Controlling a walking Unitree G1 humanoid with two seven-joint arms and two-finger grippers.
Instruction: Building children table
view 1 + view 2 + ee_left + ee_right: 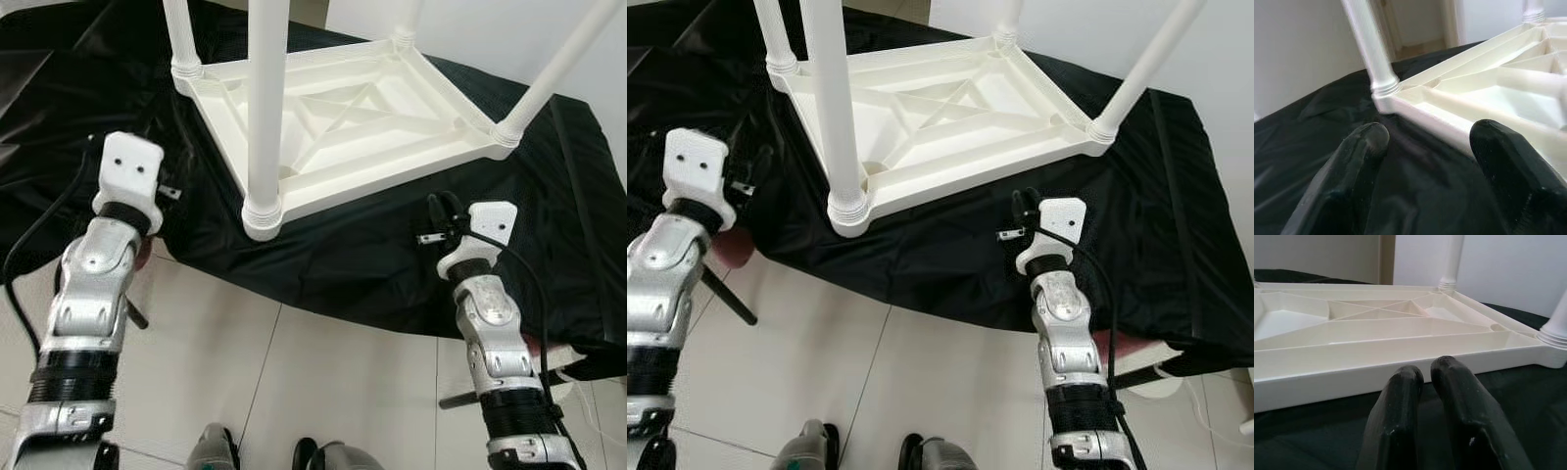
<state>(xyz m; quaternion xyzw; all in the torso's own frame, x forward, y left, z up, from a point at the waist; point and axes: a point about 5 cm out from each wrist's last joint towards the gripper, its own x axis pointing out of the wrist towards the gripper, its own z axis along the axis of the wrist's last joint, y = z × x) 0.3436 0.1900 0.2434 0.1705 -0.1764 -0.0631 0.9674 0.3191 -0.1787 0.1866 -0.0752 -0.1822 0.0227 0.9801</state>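
Your left gripper [1425, 147] reaches forward over the black cloth [372, 264] beside the table's [343, 117] left edge, its 2 fingers [1359, 152] spread wide and holding nothing. Your right gripper [1430, 377] points at the table's near rim, fingers nearly closed, empty, tips just short of the rim. The white plastic table lies upside down on the cloth, 4 legs [266, 108] standing up from its corners. No readable writing shows.
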